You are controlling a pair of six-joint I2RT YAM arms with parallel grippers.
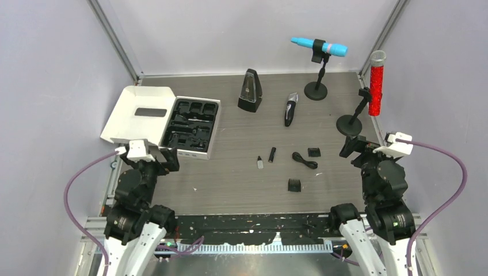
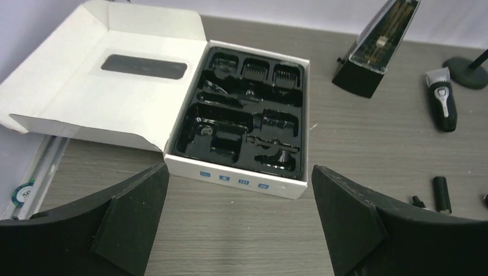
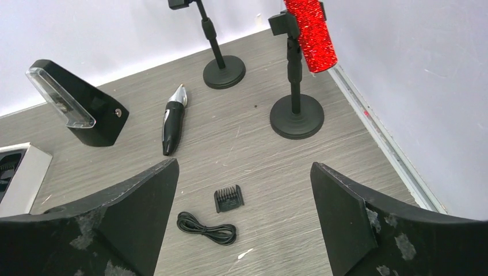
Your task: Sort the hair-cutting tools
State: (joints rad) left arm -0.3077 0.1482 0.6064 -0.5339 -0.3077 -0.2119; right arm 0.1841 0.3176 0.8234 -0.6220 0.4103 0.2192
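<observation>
The clipper (image 1: 290, 109) lies flat on the table (image 1: 230, 184), near the back and a bit right of the middle. Its long side runs from near to far. Its silver cutting end points at the back wall and leans a little to the right. The metronome (image 1: 250, 91) stands just to its left, and the blue microphone (image 1: 318, 46) stands on its right. Closer to the arms lie the short black cylinder (image 1: 272, 154), the tiny bottle (image 1: 260, 163), the coiled cable (image 1: 304, 160), one comb guard (image 1: 313, 152) and another comb guard (image 1: 294, 185). The open box (image 1: 212, 135) sits on the left. The left gripper (image 2: 239, 168) and the right gripper (image 3: 241, 167) have their fingers spread wide and hold nothing
</observation>
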